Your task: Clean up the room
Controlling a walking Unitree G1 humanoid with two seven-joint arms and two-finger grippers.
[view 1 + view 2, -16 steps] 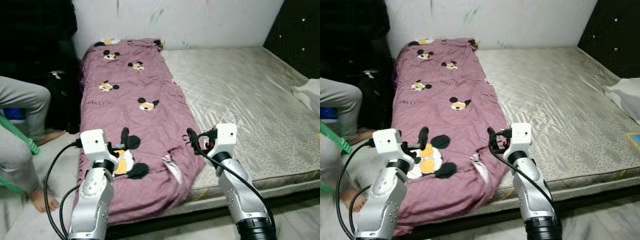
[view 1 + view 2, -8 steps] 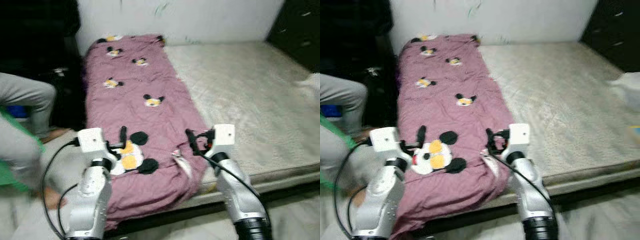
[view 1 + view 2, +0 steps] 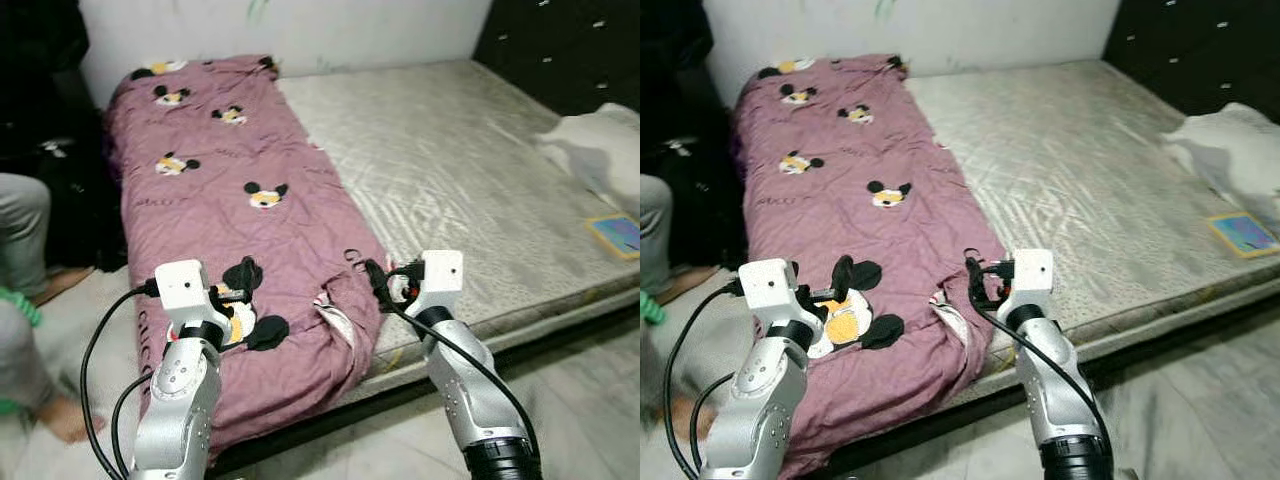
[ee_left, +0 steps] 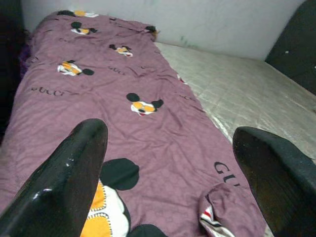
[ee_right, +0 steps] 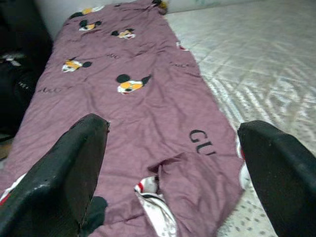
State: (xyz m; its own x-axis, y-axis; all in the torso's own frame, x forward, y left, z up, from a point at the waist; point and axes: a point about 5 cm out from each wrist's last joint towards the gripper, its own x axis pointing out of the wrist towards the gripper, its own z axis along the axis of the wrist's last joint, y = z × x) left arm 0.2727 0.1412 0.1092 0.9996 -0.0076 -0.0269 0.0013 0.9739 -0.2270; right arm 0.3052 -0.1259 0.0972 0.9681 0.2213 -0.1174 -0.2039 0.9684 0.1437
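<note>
purple blanket point(image 3: 250, 220) lies lengthwise along the bed point(image 3: 470, 170), toward the wall.
soft wrinkled cloth, quilted mattress; left tool point(image 3: 238, 290) and right tool point(image 3: 377, 285) both open, holding nothing.

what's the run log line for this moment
stage: facing bed | left hand: open, over purple quilt | right hand: open, at quilt's folded corner | mattress: half bare

You see a bed with a bare grey mattress point(image 3: 450, 170) across the middle of the frame. A purple quilt with cartoon mice point(image 3: 230, 210) lies along its left side. At the right edge lie a white pillow point(image 3: 595, 145) and a small colourful book point(image 3: 622, 234).
</note>
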